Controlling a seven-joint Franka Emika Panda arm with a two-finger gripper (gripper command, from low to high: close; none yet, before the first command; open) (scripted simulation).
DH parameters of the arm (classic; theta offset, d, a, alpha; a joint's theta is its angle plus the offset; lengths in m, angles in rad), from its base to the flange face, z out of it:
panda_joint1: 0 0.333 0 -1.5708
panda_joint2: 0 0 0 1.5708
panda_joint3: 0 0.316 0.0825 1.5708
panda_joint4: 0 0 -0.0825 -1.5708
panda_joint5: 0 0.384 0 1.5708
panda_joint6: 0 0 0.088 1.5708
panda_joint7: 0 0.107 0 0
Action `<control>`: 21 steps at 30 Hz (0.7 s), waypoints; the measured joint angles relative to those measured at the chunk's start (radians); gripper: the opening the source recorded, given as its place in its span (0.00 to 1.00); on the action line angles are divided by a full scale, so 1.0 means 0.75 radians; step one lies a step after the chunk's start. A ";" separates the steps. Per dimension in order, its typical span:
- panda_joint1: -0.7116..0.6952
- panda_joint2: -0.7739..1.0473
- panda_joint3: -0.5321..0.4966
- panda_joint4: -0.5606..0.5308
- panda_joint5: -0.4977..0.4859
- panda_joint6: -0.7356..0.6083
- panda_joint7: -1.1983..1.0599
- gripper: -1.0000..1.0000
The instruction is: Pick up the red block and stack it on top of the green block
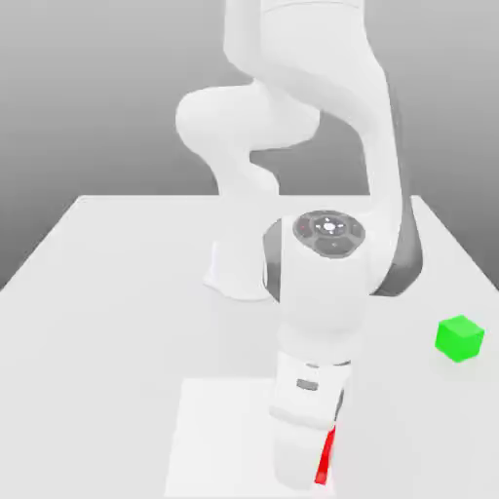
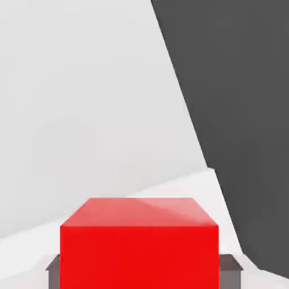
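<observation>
Standing on a white table [image 1: 107, 292] under a plain grey backdrop. Reaching down toward the near edge, the arm [image 1: 322, 292] blocking most of the middle in the exterior view. Hanging low over a brighter white rectangle [image 1: 219, 429] on the tabletop.

Showing as a thin red sliver beside the wrist: the red block [image 1: 325, 458], near the near edge, slightly toward the exterior view's right. Looming close in the hand view, the red block [image 2: 139, 242] glossy, top face catching a pale reflection. Flanking it low on both sides, dark grey fingers [image 2: 53, 270] touching its side faces; gripper [image 2: 144, 274] pinching the cube between them.

Sitting well apart on the table, toward the exterior view's right edge: the green block [image 1: 459, 338], flat on the surface, bare white around it.

Spreading behind the cube in the hand view, pale white surface meeting a dark grey area [image 2: 242, 113] along a slanted edge.
</observation>
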 joint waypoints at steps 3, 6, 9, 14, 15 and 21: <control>0.007 -0.027 -0.010 -0.004 -0.014 -0.021 0.009 0.00; 0.034 -0.158 -0.049 -0.026 -0.070 -0.129 0.051 0.00; 0.105 -0.258 0.012 -0.064 -0.101 -0.198 0.115 0.00; 0.390 -0.378 0.216 -0.151 -0.120 -0.235 0.258 0.00; 0.459 -0.403 0.250 -0.169 -0.125 -0.242 0.288 0.00; 0.819 -0.471 0.374 -0.253 -0.187 -0.212 0.460 0.00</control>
